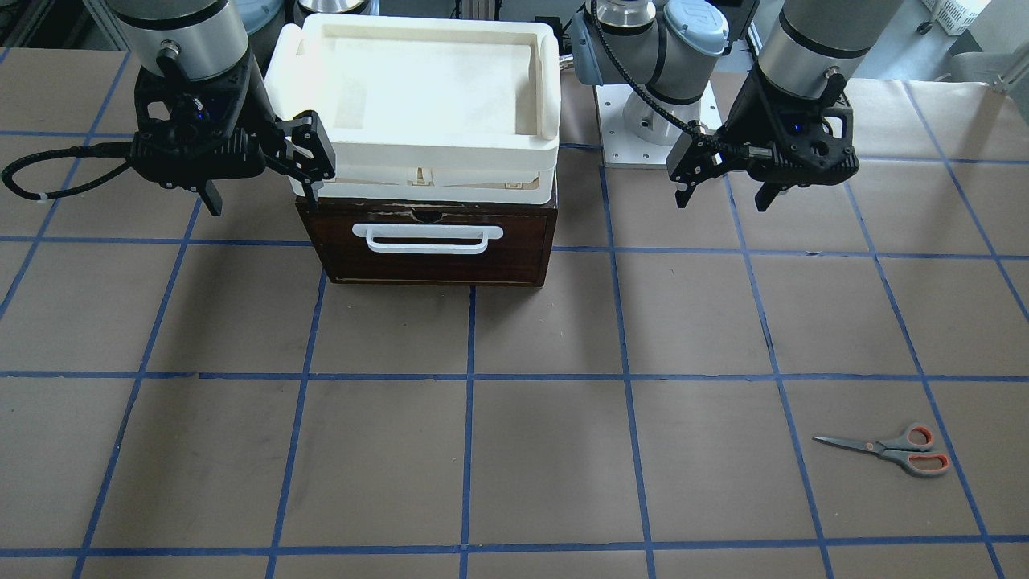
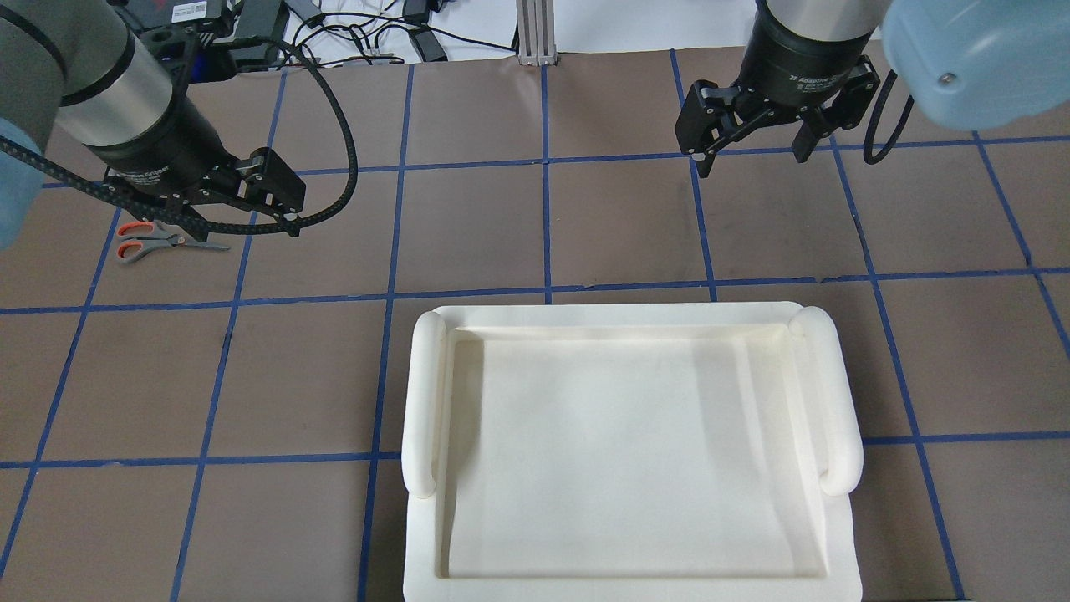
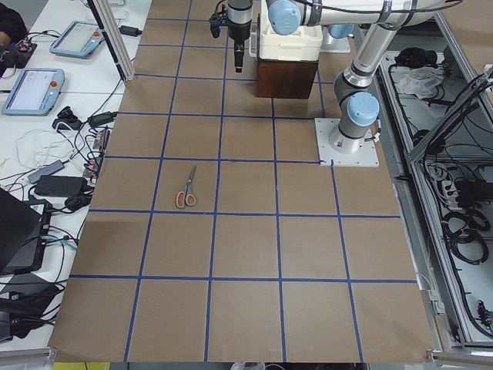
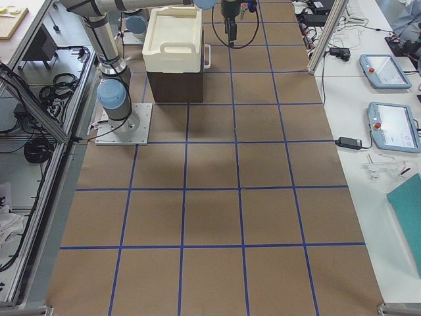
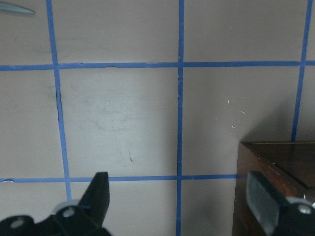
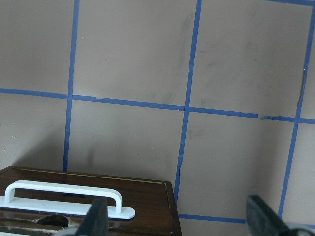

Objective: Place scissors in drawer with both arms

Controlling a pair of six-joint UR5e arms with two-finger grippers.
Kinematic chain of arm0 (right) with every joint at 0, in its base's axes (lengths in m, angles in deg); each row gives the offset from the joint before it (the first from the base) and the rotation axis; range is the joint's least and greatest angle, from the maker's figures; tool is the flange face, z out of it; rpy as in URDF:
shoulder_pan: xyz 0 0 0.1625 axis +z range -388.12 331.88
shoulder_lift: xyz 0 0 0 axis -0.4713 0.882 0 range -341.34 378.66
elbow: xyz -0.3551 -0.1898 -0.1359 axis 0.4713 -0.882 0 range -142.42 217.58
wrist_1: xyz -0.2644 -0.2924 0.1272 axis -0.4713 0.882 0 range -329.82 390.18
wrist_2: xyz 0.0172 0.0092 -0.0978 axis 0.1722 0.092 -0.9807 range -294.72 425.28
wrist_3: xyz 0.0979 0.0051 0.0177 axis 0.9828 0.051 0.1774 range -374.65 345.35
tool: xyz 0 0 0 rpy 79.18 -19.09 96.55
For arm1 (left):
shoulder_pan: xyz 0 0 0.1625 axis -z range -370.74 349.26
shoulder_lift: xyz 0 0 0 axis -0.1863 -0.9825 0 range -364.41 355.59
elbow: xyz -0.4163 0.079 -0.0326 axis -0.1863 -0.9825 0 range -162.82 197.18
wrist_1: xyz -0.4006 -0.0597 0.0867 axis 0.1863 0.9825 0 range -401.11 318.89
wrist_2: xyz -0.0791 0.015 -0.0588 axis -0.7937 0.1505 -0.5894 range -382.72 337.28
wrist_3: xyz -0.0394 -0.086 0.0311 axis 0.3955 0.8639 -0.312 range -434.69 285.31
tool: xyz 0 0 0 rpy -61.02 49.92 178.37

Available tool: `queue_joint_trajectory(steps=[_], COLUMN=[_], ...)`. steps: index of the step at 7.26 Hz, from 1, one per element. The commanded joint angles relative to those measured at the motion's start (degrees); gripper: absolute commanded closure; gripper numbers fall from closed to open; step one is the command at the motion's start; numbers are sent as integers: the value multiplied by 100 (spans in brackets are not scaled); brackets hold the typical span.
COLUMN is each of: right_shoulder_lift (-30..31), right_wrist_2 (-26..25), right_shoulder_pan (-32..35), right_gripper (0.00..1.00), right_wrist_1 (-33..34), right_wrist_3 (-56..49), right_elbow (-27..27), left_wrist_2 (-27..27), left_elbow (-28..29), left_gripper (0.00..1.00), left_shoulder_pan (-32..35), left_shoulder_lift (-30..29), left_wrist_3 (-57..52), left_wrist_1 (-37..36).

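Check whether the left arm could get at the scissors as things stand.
Probably yes: the scissors lie flat on bare table on its side, apart from the drawer, and the left pincer hangs open.

Small silver-bladed scissors (image 1: pixel 882 448) with grey handles and orange-red loops lie flat (blades closed), well apart from the shut dark brown wooden drawer (image 1: pixel 430 241) with its white bar handle.
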State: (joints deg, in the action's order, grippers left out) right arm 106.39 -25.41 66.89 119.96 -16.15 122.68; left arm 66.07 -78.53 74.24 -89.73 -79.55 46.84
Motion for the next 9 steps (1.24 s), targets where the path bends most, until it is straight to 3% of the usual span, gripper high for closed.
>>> queue_joint_trajectory(steps=[1, 5, 6, 7, 9], right_shoulder_lift=[7, -264, -335, -449, -808], right_wrist_2=[-10, -63, -37, 7, 34], right_shoulder_pan=[0, 44, 53, 53, 123], right_gripper=[0, 0, 0, 0, 0], right_wrist_1=[-13, 22, 179, 242, 294], right_wrist_3=[367, 213, -632, -989, -2312], right_elbow=[58, -11, -11, -11, -11], left_wrist_2=[16, 25, 190, 557, 544], left_elbow=[0, -17, 43, 70, 79], left_gripper=[0, 0, 0, 0, 0], left_shoulder_pan=[1, -69, -113, -235, -770], left_shoulder_lift=[-1, -45, -89, -150, -326], left_wrist_3=[2, -68, -95, -660, -2128], left_wrist_1=[12, 47, -5, -23, -207])
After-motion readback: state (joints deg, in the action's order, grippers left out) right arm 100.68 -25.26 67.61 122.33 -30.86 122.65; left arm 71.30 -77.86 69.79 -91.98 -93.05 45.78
